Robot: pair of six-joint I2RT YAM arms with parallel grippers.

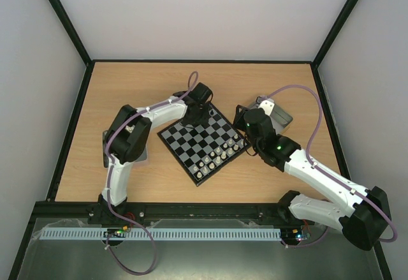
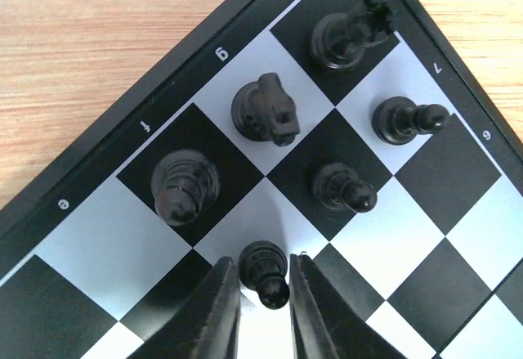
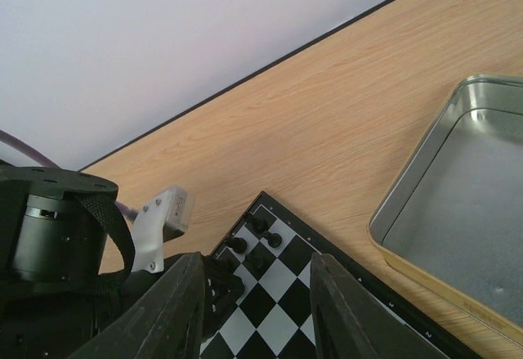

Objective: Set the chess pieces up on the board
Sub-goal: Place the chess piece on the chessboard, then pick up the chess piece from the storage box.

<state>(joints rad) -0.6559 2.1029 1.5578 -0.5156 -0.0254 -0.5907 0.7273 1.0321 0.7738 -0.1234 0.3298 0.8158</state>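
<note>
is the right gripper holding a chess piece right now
No, the right wrist view shows the right gripper open, with only the board and some black pieces standing on it in view between its fingers.

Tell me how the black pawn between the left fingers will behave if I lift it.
The pawn is tiny beside the left gripper, so probably very light. Its rounded, glossy body could slip or twist between the fingers. It stands on a wide base, so a small sideways nudge would more likely slide it than tip it.
</note>
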